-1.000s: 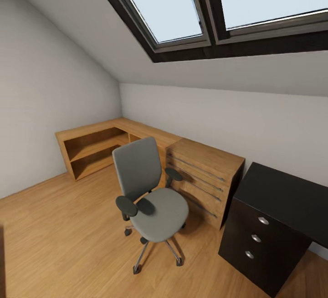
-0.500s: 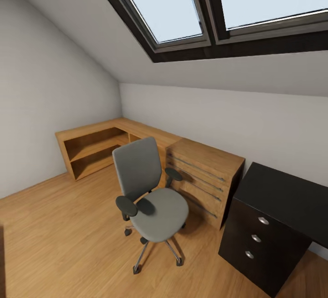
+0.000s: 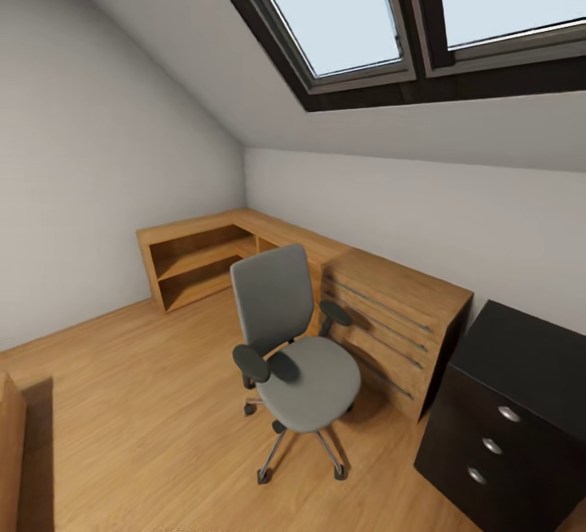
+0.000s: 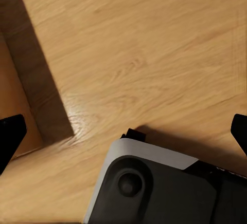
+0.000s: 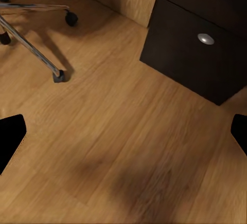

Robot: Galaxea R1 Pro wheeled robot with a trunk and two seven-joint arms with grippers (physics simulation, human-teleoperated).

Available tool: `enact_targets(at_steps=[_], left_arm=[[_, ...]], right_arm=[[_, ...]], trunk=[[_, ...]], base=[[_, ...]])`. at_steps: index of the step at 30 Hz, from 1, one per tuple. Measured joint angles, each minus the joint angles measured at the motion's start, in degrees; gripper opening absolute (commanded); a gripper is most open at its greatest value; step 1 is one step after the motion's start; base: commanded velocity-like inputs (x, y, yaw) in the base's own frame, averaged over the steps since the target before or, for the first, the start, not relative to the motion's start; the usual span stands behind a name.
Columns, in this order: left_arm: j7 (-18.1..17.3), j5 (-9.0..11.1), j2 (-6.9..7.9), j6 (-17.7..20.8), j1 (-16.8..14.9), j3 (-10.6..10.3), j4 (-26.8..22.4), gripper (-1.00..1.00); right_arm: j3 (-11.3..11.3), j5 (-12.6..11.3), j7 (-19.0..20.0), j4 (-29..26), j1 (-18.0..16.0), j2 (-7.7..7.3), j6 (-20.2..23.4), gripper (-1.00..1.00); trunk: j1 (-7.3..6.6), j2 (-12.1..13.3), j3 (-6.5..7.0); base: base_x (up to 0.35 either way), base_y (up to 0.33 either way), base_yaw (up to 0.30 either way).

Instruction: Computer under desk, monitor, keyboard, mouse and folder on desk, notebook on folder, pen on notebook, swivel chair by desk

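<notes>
- The chair (image 3: 291, 353) stands at the head view's centre, its seat bare; the table (image 3: 521, 377) is at lower right.
- Both wrist views show fingers (image 4: 11, 134) (image 5: 10, 131) spread wide, grasping nothing, over the floor (image 5: 118, 131).
- Judged step: still travelling and searching; next, turn to find the folder.

the left gripper (image 4: 123, 134) shows as two matte black fingertips (image 4: 10, 136) with blunt angled ends. below them sits part of the robot's base (image 4: 154, 188): a pale grey rounded panel around a dark charcoal inset with a round boss, black housing beside it. the right gripper (image 5: 123, 134) has the same plain black fingertips (image 5: 10, 136).
</notes>
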Motion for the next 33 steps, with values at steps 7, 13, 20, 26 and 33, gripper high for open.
enact_targets(at_steps=[7, 13, 20, 26, 33], left_arm=[[0.0, 0.0, 0.05, 0.0, 0.0, 0.0, 0.0, 1.0], [0.0, 0.0, 0.01, 0.0, 0.0, 0.0, 0.0, 1.0], [0.0, 0.0, -0.02, 0.0, 0.0, 0.0, 0.0, 1.0], [-0.1, -0.2, -0.09, 0.1, 0.0, -0.1, 0.9, 1.0], [-0.1, -0.2, -0.03, 0.0, 0.0, -0.1, 1.3, 1.0]], right_arm=[[0.0, 0.1, 0.0, 0.0, 0.0, 0.0, 0.0, 1.0], [0.1, 0.3, 0.0, 0.1, 0.0, 0.02, 0.0, 1.0], [0.2, 0.4, 0.0, 0.1, 0.0, 0.02, 0.0, 1.0], [0.3, 0.5, 0.1, 0.1, 0.0, 0.07, 0.0, 1.0], [0.3, 0.5, 0.1, 0.1, 0.0, 0.1, 0.0, 1.0]], trunk=[[0.0, 0.0, 0.0], [0.0, 0.0, 0.0], [0.0, 0.0, 0.0], [0.0, 0.0, 0.0], [0.0, 0.0, 0.0]], base=[[0.0, 0.0, 0.277], [0.0, 0.0, 0.277], [0.0, -0.03, 0.277], [0.0, -0.188, 0.277], [0.0, -0.028, 0.277]])
